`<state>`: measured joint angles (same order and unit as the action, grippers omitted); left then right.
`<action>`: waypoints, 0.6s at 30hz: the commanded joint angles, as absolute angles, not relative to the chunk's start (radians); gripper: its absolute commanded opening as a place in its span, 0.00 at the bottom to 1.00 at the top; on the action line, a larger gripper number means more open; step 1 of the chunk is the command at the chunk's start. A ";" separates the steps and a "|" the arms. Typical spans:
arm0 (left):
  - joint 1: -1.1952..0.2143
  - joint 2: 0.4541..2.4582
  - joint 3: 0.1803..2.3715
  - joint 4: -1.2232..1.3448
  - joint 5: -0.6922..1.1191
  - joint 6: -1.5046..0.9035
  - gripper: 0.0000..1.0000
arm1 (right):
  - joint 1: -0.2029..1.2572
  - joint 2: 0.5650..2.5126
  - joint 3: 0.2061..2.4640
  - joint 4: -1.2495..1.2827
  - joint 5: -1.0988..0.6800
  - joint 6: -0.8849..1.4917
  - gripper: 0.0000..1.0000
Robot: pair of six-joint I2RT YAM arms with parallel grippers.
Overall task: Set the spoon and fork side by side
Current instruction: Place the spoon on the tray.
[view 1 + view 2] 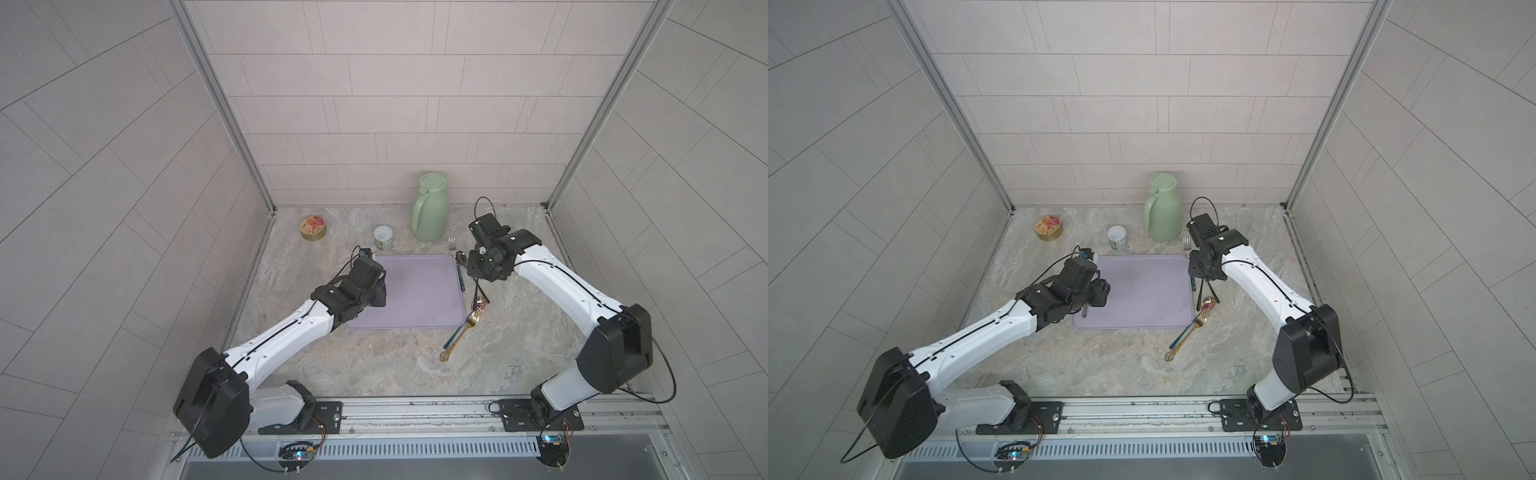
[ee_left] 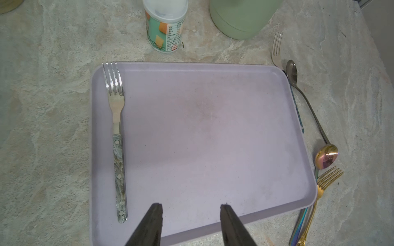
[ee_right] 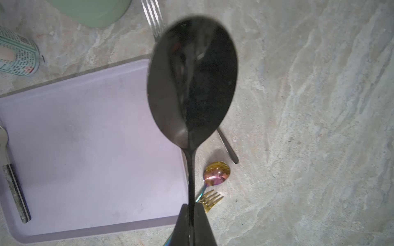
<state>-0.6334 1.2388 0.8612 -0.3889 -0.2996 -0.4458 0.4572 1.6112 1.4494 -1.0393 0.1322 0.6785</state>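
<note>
Dark spoon [image 3: 191, 81]: closest to us, its bowl fills the right wrist view, held clear of the table [image 3: 298, 127] near the right edge of the tray [image 3: 85, 138].
Right gripper [image 3: 191, 205]: pinched tight on that spoon's handle.
Left gripper [image 2: 190, 205]: jaws partly apart, nothing between them, over the tray's near edge.
Fork [image 2: 116, 132]: marbled handle, flat on the tray's left side, tines far.
Strays: we note a gold fork [image 2: 319, 188] and iridescent spoon [image 2: 326, 156] right of the tray.

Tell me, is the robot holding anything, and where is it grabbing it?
Yes: the right gripper is pinched shut on the thin handle of a dark metal spoon. The left gripper is open and holds nothing.
</note>
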 commanded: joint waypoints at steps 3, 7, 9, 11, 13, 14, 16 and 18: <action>-0.627 1.167 0.829 -0.396 -0.382 -0.476 0.45 | 0.566 1.795 1.637 -1.095 0.159 0.720 0.05; -0.623 1.119 0.804 -0.388 -0.416 -0.484 0.44 | 0.617 1.943 1.779 -1.116 0.145 0.728 0.05; -0.623 1.097 0.794 -0.379 -0.415 -0.483 0.44 | 0.636 2.014 1.839 -1.117 0.134 0.734 0.05; -0.621 1.081 0.786 -0.372 -0.414 -0.481 0.44 | 0.654 2.083 1.910 -1.132 0.121 0.738 0.05; -0.622 1.071 0.781 -0.369 -0.417 -0.482 0.44 | 0.667 2.152 1.982 -1.155 0.115 0.744 0.05; -0.623 1.069 0.780 -0.369 -0.417 -0.484 0.44 | 0.673 2.185 2.020 -1.165 0.108 0.749 0.05; -0.622 1.068 0.778 -0.367 -0.414 -0.483 0.44 | 0.686 2.241 2.077 -1.173 0.093 0.757 0.05; -0.622 1.071 0.778 -0.365 -0.412 -0.483 0.44 | 0.703 2.292 2.125 -1.171 0.072 0.759 0.05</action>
<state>-0.6281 1.0801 0.7914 -0.3782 -0.4061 -0.4801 0.6830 2.2509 2.0602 -1.1339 0.0971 0.7376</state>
